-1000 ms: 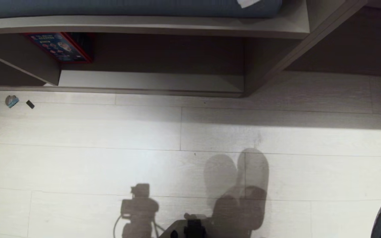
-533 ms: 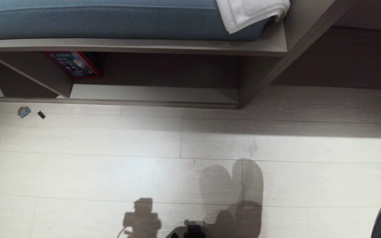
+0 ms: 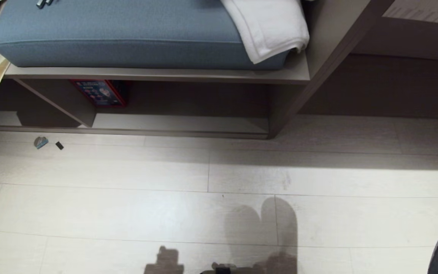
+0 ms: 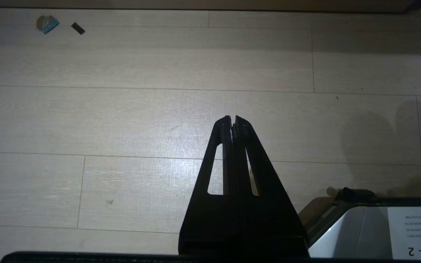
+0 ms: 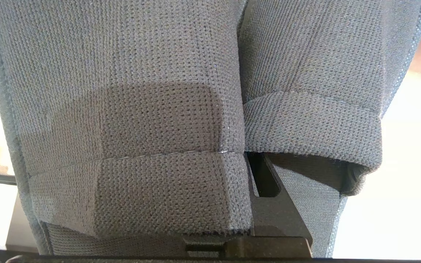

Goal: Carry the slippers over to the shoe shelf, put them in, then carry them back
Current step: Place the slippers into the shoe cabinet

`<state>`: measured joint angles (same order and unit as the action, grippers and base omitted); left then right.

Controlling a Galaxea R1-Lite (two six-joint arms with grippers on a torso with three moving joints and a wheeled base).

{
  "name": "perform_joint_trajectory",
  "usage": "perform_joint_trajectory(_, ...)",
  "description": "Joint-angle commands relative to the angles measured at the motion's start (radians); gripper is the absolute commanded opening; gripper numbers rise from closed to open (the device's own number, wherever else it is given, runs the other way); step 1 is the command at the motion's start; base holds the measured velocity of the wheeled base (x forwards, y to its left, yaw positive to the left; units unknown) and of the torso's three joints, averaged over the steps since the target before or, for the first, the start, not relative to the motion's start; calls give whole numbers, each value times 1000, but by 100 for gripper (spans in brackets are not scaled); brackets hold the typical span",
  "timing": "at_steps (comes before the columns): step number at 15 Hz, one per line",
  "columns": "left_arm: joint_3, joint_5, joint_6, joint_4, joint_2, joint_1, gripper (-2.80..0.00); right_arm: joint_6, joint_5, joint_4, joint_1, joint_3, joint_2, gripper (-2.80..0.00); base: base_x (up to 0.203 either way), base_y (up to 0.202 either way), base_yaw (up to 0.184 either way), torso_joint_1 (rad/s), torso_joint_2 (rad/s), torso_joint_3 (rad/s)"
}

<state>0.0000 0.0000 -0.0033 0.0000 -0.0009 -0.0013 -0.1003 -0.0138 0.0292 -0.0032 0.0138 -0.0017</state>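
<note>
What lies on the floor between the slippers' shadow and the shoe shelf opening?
In the head view, only bare pale floor planks separate the slippers' shadow from the shoe shelf; two small scraps lie off to the left.

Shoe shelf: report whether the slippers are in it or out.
Out. The shelf cubby shows only a red-edged box and a bare base board, while the slippers hang from the right gripper, filling its wrist view.

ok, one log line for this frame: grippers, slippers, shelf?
right gripper: shut on slippers, both hanging from it | left gripper: shut, empty, over floor | shoe shelf: ahead, no slippers inside
</note>
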Motion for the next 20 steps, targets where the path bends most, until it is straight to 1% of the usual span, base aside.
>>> perform_joint_trajectory(1,0,0,0,-2,1,0,-280,-1,-1,0,-1,0,0,-280,0,0,0,-1,1,194)
perform_joint_trajectory(20,0,0,-1,-1,1,0,-280,-1,0,0,0,0,0,-280,0,0,0,2,2,201)
